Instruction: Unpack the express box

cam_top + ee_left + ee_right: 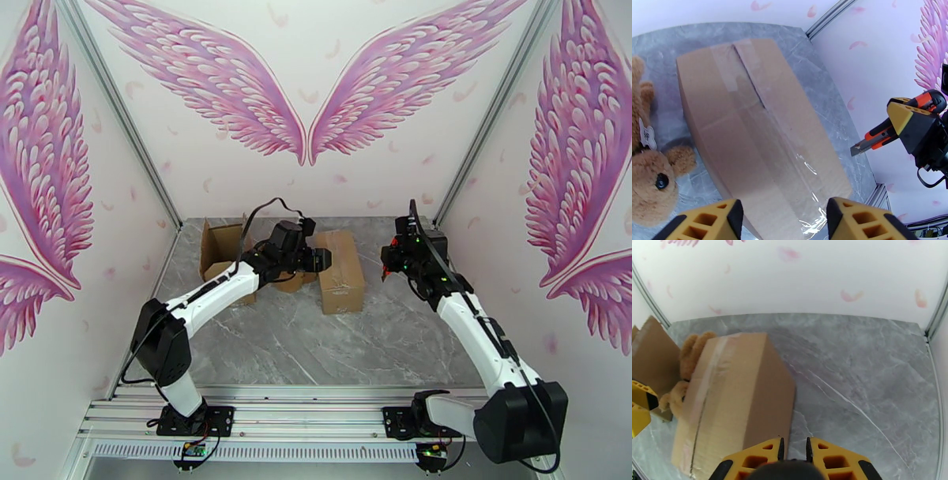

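Roughly midway across the table, toward the back, sits the sealed express box [340, 272], brown cardboard, its long axis running from the arms' side toward the back wall. A strip of clear tape [750, 98] runs the length of its top face along that axis, over the flap seam. A dark line shows along part of the seam; whether that is a cut I cannot tell.

Just right of the box, but apart from it, the right gripper [393, 264] is clamped narrow on an orange and black utility knife [879, 138]. Its short blade is out and aimed toward the box's right side. So the seam lies to the knife's left, and the right arm is the one placed to cut.

On the box's left side the left gripper [782, 221] hovers with its jaws spread wide, holding nothing and facing the box's top, likely placed to steady it.

What the sealed box holds is hidden. Left of it a brown teddy bear [655, 185] lies on the grey table [316, 347], close against the box's left wall. Beyond the bear stands a second cardboard box [223, 251] with its flaps up; its inside cannot be made out.
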